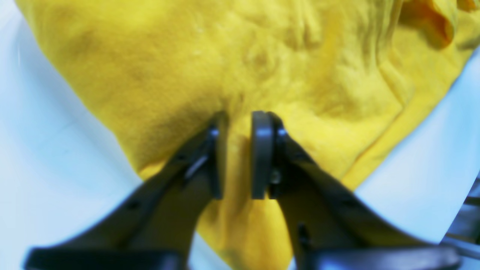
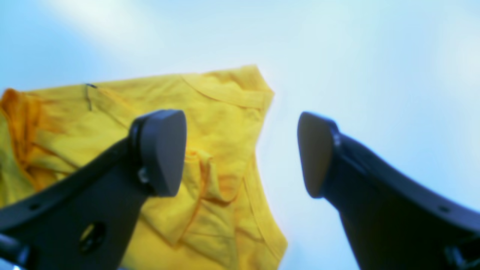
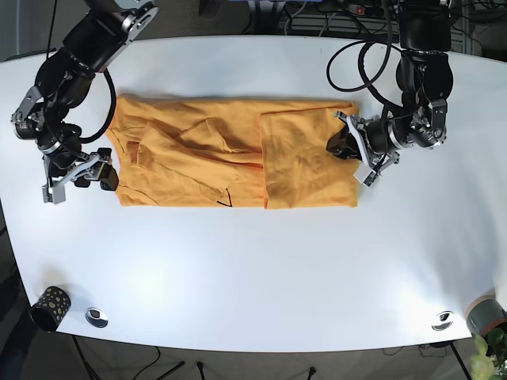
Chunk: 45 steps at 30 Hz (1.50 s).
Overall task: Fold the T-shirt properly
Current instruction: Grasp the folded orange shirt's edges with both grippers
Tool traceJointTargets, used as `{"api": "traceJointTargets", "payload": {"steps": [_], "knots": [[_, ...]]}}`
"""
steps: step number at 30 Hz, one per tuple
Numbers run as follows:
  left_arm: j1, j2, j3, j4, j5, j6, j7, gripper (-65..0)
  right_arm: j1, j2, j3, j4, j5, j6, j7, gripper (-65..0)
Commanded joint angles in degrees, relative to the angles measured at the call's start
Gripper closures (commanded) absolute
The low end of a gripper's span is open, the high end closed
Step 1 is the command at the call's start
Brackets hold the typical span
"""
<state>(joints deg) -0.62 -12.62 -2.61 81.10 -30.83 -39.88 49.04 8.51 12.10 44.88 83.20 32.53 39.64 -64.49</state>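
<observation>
Left claw (image 1: 236, 153) pinching shirt (image 3: 238, 154) edge, centre-right of base frame. Right claw (image 2: 240, 153) spread wide, empty, just off shirt's left end. Shirt stretched left-right across table (image 3: 253, 269) middle (partly folded). Right claw likely grabs next.

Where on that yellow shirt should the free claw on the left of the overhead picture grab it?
Probably the T-shirt hem edge nearest the right claw, approached from the table side: that edge lies flat and reachable, while the left claw pinches the opposite end.
</observation>
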Motion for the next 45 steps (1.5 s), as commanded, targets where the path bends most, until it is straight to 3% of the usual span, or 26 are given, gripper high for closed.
{"api": "traceJointTargets", "payload": {"steps": [1, 4, 8, 17, 24, 28, 31, 33, 37, 40, 45], "knots": [[-0.92, -0.43, -0.25, 0.79, -0.95, -0.12, -1.87, -2.8, 0.85, 3.15, 0.35, -4.65, 5.22, 0.36, 0.97, -44.5], [-1.00, -0.43, -0.42, 0.61, -0.95, -0.12, -1.87, -0.1, 0.32, 4.65, 0.26, -9.04, 8.39, 0.36, 1.15, -44.5], [-1.00, -0.43, -0.51, 0.61, -0.95, -0.12, -1.96, 0.0, -1.52, 4.39, 0.26, -11.68, 8.83, 0.36, 1.32, -44.5], [-1.00, -0.43, -0.25, 0.44, -0.86, -0.12, -1.96, 0.0, -4.43, 0.78, -2.82, -11.51, 8.74, 0.36, 1.32, -44.5], [-1.00, -0.08, -0.16, 0.44, 4.76, -0.12, -1.96, 0.0, -6.01, -2.21, -8.80, -7.64, 8.65, 0.36, 3.61, -44.4], [-1.00, 0.01, -0.16, 0.44, 5.82, -0.12, -1.96, 0.0, -5.48, -2.65, -9.32, -7.29, 8.65, 0.36, 3.79, -44.1], [-1.00, 0.01, -0.16, 0.44, 5.91, -0.12, -1.96, 0.0, -4.69, -2.56, -9.41, -7.46, 8.56, 0.36, 5.19, -36.8], [-1.00, 0.01, -0.16, 0.44, 5.91, -0.12, -1.96, 0.0, -4.34, -2.38, -9.50, -7.46, 7.95, 0.36, 6.69, -23.8], [-1.00, 0.01, 0.55, 0.44, 5.99, -0.12, -1.96, 0.0, -3.28, -2.38, -9.59, -7.20, 4.08, 0.36, 7.39, -4.8], [-1.09, 0.01, 3.27, 0.35, 5.99, -0.12, -2.05, 0.0, -3.02, -2.38, -9.59, -5.79, 1.62, 0.36, 7.39, 0.0], [-2.41, 0.89, 7.49, -1.14, 5.73, 1.06, -2.05, 0.0, -4.51, -2.47, -9.50, 1.77, 1.09, 0.36, 7.30, 0.0]]}}
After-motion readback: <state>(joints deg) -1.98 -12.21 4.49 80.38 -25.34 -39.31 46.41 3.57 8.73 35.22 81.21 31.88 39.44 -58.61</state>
